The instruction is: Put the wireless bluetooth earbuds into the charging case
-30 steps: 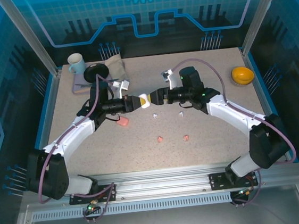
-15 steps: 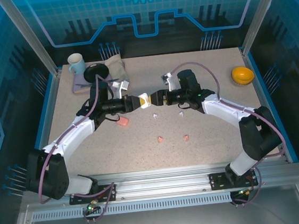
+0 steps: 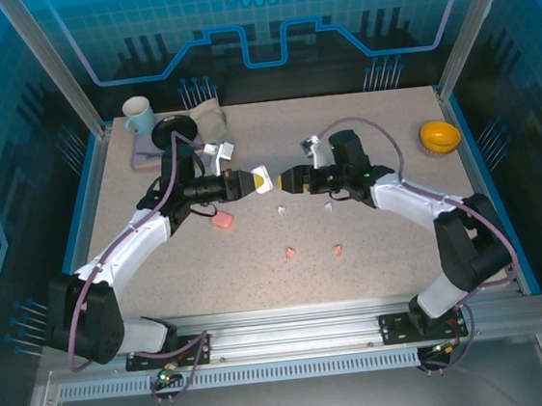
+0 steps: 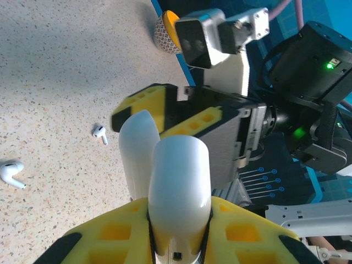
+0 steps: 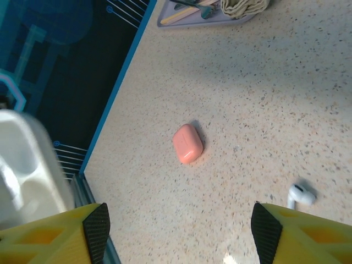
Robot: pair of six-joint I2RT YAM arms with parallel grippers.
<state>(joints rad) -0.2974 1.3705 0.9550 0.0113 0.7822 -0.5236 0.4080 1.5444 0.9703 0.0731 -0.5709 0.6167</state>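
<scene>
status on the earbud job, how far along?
Done: nothing seated; the white case looks lid-open. In hand: left gripper shut on it, right gripper facing it, jaws open and empty. Left: white earbuds and pink earbuds lie on the table; pink case closed.
</scene>
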